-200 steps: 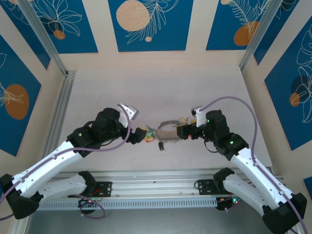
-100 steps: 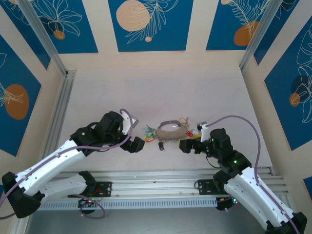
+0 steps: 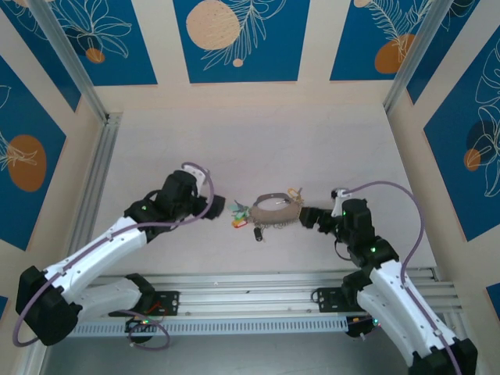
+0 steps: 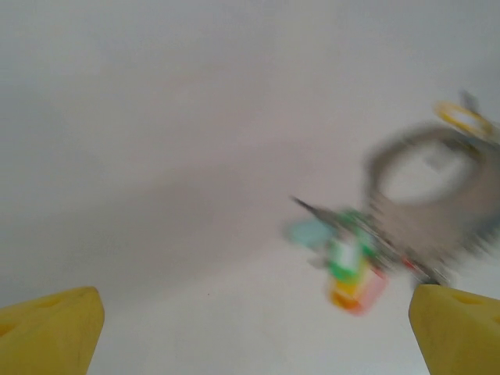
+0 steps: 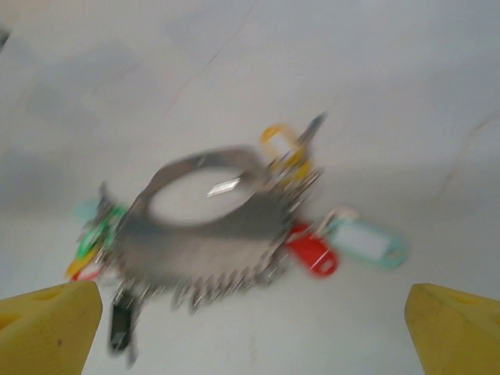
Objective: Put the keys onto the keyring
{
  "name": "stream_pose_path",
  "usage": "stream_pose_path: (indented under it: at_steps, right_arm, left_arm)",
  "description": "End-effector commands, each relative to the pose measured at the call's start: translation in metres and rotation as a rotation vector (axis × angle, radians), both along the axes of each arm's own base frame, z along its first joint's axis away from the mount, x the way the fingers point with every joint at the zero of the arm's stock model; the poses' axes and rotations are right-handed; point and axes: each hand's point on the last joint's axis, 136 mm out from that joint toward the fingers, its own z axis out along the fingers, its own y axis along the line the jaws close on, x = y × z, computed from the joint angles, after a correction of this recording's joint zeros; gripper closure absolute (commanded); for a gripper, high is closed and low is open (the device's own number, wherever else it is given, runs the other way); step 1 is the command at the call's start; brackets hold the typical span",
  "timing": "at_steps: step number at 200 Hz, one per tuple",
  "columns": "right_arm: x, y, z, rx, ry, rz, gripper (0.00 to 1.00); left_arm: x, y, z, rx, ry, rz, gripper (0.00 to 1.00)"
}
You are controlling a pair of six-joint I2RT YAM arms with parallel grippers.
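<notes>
Left hand [image 3: 220, 208] and right hand [image 3: 306, 216], both released, backed off the keyring [image 3: 273, 208] lying mid-table [image 3: 328, 148].
Overhead: they flank it at 9 and 3 o'clock; a second ago both crowded it. Left wrist: keyring at 2 o'clock, coloured keys [image 4: 348, 269] beneath. Right wrist: keyring centred, keys strung, so the task is likely finished.

Pale pinkish table [image 3: 258, 148], beige walls [image 3: 320, 39] all round w/ blue leaf-print panels [image 3: 266, 55], orange circles on em. Alu rail [image 3: 258, 301] at near edge, alu posts [image 3: 68, 58] in back corners. Even light.
</notes>
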Motion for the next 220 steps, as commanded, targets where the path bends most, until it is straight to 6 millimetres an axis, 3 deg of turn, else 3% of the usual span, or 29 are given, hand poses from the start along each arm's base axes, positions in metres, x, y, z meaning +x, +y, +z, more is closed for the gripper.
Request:
stream_pose_path:
  at_steps: [1, 26, 48, 85, 113, 131, 174, 188, 199, 220]
  right_arm:
    - [0.040, -0.033, 0.040, -0.066, -0.168, -0.115, 0.01]
    - [0.063, -0.053, 0.041, -0.247, -0.293, -0.092, 0.01]
    - [0.075, -0.054, 0.033, -0.307, -0.417, -0.043, 0.01]
    - [0.101, -0.061, 0.012, -0.336, -0.401, -0.024, 0.01]
    - [0.111, -0.066, 0.005, -0.300, -0.399, -0.036, 0.01]
    - [0.114, -0.071, -0.003, -0.272, -0.376, -0.060, 0.01]
    - [0.124, -0.054, -0.008, -0.244, -0.357, 0.002, 0.01]
    - [0.125, -0.055, -0.007, -0.234, -0.365, -0.008, 0.01]
    - [0.125, -0.056, -0.007, -0.228, -0.362, -0.009, 0.01]
    - [0.125, -0.059, -0.006, -0.216, -0.363, -0.020, 0.01]
  left_arm:
    - [0.037, 0.060, 0.008, 0.089, -0.145, 0.268, 0.00]
    - [0.049, 0.111, -0.001, 0.247, -0.246, 0.437, 0.00]
    - [0.059, 0.136, -0.015, 0.278, -0.296, 0.480, 0.00]
    - [0.090, 0.174, -0.038, 0.344, -0.386, 0.539, 0.00]
    - [0.101, 0.177, -0.071, 0.286, -0.403, 0.551, 0.00]
    - [0.101, 0.173, -0.073, 0.271, -0.399, 0.526, 0.00]
    - [0.099, 0.158, -0.074, 0.215, -0.446, 0.421, 0.00]
    - [0.096, 0.153, -0.085, 0.183, -0.431, 0.371, 0.00]
    - [0.097, 0.157, -0.080, 0.180, -0.506, 0.392, 0.00]
    - [0.099, 0.157, -0.085, 0.175, -0.453, 0.387, 0.00]
